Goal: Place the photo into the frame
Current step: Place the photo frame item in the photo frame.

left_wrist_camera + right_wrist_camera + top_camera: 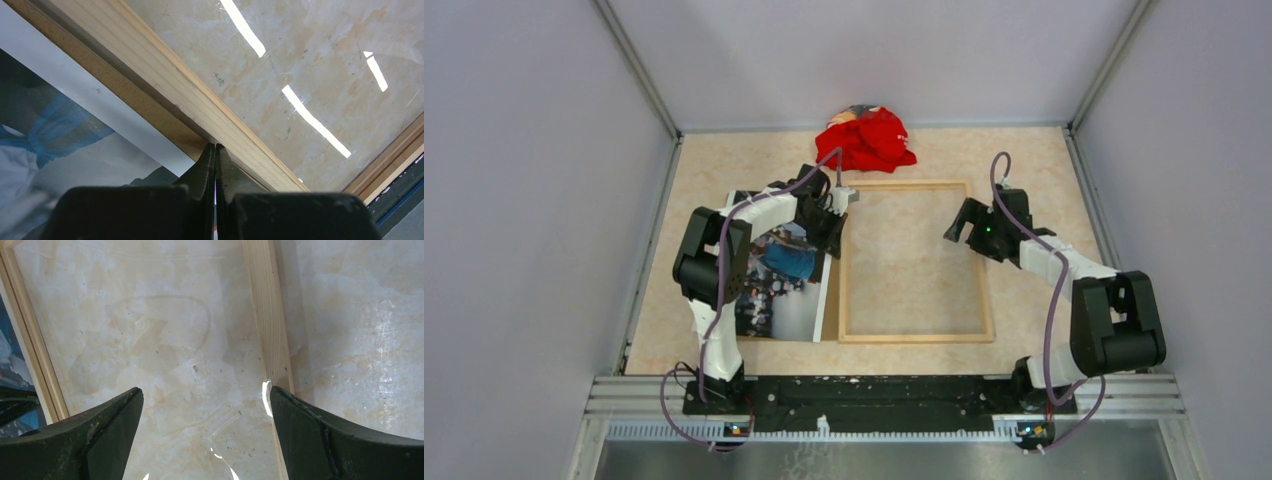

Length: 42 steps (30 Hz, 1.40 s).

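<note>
The large glossy colour photo (796, 300) lies just left of the thin light-wood frame (914, 337). We judge it light, floppy and slick, so we should pinch its white border. Our left gripper (215, 150) is closed at the frame's left rail, and our right gripper (205, 390) is agape over its right.

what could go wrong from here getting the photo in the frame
The left jaws are shut, tips at the seam between the photo and the frame, gripping nothing; pushing on could crease the print's edge or shove the frame.
The right jaws hang open over the right rail, holding nothing, so the frame may slide if nudged.
The red cloth lies near the far rail and could snag a sliding frame.
</note>
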Tool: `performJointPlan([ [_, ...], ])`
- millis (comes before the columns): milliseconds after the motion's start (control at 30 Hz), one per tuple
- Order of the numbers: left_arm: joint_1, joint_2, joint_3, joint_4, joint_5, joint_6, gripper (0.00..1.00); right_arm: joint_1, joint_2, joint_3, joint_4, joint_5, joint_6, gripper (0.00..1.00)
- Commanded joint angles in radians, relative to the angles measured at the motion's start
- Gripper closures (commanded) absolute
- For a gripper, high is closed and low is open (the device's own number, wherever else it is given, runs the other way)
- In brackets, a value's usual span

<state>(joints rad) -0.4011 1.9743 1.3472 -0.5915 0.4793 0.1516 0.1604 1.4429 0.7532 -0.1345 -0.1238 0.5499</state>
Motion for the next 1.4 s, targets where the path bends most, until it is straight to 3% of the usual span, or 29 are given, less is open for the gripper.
performJointPlan([
  [0, -0.011, 0.032, 0.022, 0.024, 0.0, 0.009, 1.0, 0.006, 0.021, -0.01, 0.033, -0.04, 0.016, 0.03],
  [233, -0.012, 0.034, 0.026, 0.022, -0.002, 0.009, 1.0, 0.005, 0.012, -0.018, 0.069, -0.123, 0.054, 0.04],
  [667, -0.012, 0.027, 0.02, 0.016, -0.013, 0.017, 1.0, -0.015, -0.015, 0.105, -0.036, 0.012, -0.003, 0.04],
  [1367, -0.012, 0.031, 0.029, 0.014, -0.007, 0.022, 1.0, -0.019, 0.084, 0.054, 0.005, 0.038, -0.021, 0.05],
])
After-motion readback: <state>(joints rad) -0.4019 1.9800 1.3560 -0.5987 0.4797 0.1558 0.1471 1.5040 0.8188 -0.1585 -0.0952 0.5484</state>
